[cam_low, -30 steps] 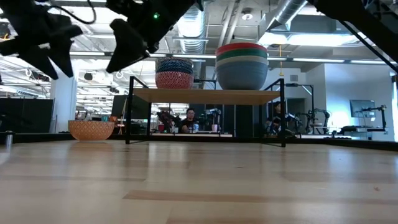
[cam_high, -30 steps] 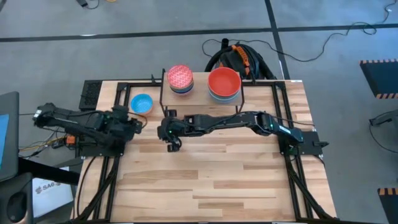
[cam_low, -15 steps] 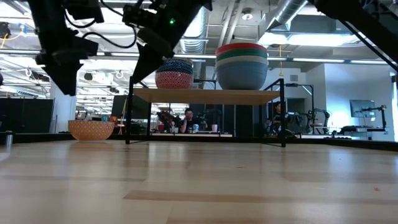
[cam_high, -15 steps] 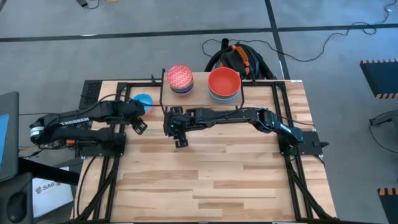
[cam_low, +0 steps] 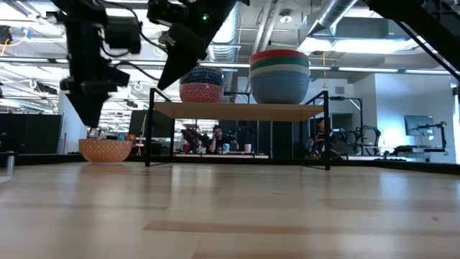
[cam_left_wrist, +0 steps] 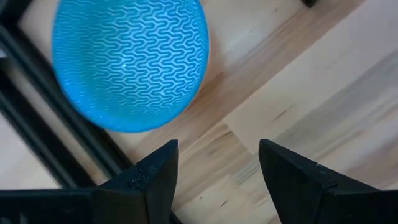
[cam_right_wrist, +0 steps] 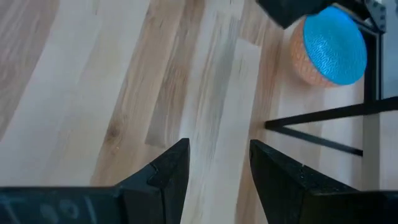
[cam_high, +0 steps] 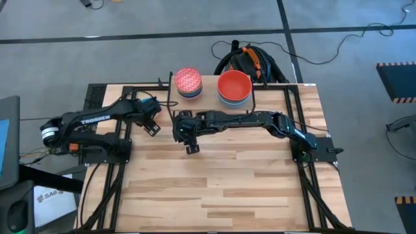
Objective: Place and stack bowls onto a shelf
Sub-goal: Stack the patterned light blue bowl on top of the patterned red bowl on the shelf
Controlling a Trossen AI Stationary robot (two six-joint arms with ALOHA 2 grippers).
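Observation:
A bowl, blue with a wave pattern inside (cam_left_wrist: 130, 62) and orange-patterned outside (cam_low: 106, 150), stands on its base on the tabletop to the left of the shelf (cam_high: 211, 99). My left gripper (cam_left_wrist: 214, 168) hangs open just above and beside it, pointing down (cam_low: 90, 121). The shelf carries two stacks: one topped by a red-patterned bowl (cam_high: 188, 80), one topped by a plain red bowl (cam_high: 234, 85). My right gripper (cam_right_wrist: 217, 162) is open over bare wood in front of the shelf's left end (cam_high: 188, 138). It sees the blue bowl (cam_right_wrist: 333, 53) farther off.
Black frame rails (cam_high: 110, 175) run along the table's left and right sides and beside the blue bowl (cam_left_wrist: 37, 130). The shelf's thin black legs (cam_low: 150, 133) stand close to the bowl. The table's near half (cam_high: 214, 195) is bare wood. People sit in the room beyond (cam_low: 218, 138).
My left arm has moved a little to the right, and its gripper now stands over the blue bowl. My right gripper has shifted a little to the right in front of the shelf. The bowls have stayed where they were.

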